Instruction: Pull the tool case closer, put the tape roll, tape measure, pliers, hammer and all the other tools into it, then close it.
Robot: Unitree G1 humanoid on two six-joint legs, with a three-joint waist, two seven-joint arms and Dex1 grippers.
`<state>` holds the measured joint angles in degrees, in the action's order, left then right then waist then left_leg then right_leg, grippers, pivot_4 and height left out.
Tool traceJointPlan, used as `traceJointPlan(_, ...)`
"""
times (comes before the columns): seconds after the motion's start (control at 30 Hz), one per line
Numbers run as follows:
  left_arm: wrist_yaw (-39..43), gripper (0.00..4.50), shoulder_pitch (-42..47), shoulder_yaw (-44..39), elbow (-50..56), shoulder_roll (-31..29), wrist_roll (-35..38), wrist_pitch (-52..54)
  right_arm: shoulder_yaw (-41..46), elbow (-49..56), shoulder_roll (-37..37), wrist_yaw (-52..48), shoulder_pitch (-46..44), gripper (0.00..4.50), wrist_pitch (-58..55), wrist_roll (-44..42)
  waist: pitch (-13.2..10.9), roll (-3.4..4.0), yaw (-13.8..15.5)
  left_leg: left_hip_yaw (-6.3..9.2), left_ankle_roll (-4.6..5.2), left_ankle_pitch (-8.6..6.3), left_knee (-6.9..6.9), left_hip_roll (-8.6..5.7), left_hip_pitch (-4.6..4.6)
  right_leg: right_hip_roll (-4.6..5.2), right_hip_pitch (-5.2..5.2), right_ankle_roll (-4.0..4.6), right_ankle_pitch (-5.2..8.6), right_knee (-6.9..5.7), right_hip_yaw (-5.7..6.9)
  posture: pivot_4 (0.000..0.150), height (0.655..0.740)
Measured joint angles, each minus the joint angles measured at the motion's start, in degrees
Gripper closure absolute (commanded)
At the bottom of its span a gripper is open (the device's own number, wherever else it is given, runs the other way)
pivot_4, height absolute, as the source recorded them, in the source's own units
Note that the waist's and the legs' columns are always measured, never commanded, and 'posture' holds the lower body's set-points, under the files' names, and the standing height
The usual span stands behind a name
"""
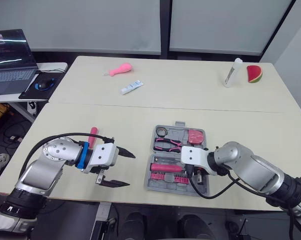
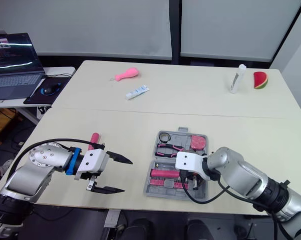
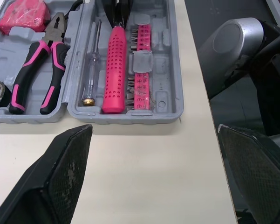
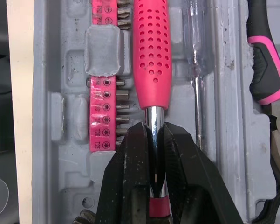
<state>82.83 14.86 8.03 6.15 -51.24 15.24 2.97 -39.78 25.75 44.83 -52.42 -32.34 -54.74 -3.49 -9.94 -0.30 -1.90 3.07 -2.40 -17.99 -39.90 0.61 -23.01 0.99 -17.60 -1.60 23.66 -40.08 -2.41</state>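
The grey tool case [image 1: 151,185] lies open near the table's front edge. It holds a black tape roll [image 1: 162,132], pink-and-black pliers [image 1: 166,145], a pink tape measure [image 1: 195,135], a pink bit strip [image 4: 102,107] and a clear screwdriver [image 3: 91,65]. A tool with a pink perforated handle [image 4: 151,51] rests in the case's front half. My right gripper [image 4: 153,128] is shut on its chrome shaft. My left gripper [image 1: 129,170] stands open to the left of the case, holding nothing. Another pink-handled tool [image 1: 92,136] lies on the table behind my left arm.
At the back of the table lie a pink toy [image 1: 121,69] and a white tube [image 1: 131,87]; a white bottle [image 1: 233,72] and a watermelon slice [image 1: 254,74] are at the back right. A laptop [image 1: 7,60] and mouse [image 1: 44,84] occupy a side desk on the left.
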Motion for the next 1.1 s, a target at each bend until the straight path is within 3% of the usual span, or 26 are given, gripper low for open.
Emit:
traceJointPlan(0.17, -0.4, 0.0, 0.0, 0.6, 0.0, 0.2, -0.1, 0.1, 0.0, -0.5, -0.1, 0.0, 0.4, 4.29, 0.0, 0.1, 0.0, 0.0, 0.0, 0.0, -0.01, 0.0, 0.0, 0.0, 0.0, 0.0, 0.0, 0.0, 0.0, 0.0, 0.0, 0.15, 0.74)
traceJointPlan(0.23, -0.8, 0.0, 0.0, 0.6, 0.0, 0.2, -0.1, 0.1, 0.0, -0.9, -0.1, 0.0, 0.4, 3.57, 0.0, 0.2, 0.0, 0.0, 0.0, 0.0, 0.0, 0.0, 0.0, 0.0, 0.0, 0.0, 0.0, 0.0, 0.0, 0.0, 0.0, 0.15, 0.74)
traceJointPlan(0.4, -1.0, 0.0, 0.2, 0.6, 0.1, 0.3, -0.1, 0.2, 1.5, -0.6, 0.2, -0.7, 0.4, 2.65, 0.4, -0.4, 0.0, 0.0, 0.0, 0.0, 0.0, 0.0, -0.01, -0.01, 0.0, 0.0, 0.0, 0.0, 0.0, 0.0, 0.0, 0.15, 0.74)
traceJointPlan(0.6, -1.2, 0.0, 0.3, 0.7, 0.3, 0.4, -0.1, 0.3, 9.6, 5.5, 2.0, -2.5, 2.3, 2.65, 0.9, -4.6, 0.0, -0.01, 0.1, 0.01, 0.01, -0.01, 0.0, 0.0, -0.01, 0.0, 0.04, 0.0, 0.0, 0.03, 0.02, 0.15, 0.74)
traceJointPlan(0.93, -2.2, 0.0, 0.5, 0.7, 0.3, 0.9, 0.0, 0.4, 11.0, 5.8, 1.9, -0.8, 9.7, 4.48, 8.7, -2.7, 0.0, -0.01, 0.0, 0.0, 0.03, -0.01, 0.0, 0.01, 0.02, -0.01, 0.05, 0.0, 0.0, 0.0, 0.0, 0.15, 0.74)
traceJointPlan(1.1, -2.2, 0.0, 0.5, 0.7, 0.3, 0.9, 0.1, 0.5, 9.0, 2.5, 1.0, 0.1, 10.5, 4.48, 10.8, -0.1, 0.0, -0.01, 0.0, -0.01, -0.01, 0.01, -0.02, -0.01, 0.01, -0.01, 0.04, 0.0, 0.0, 0.0, -0.01, 0.15, 0.74)
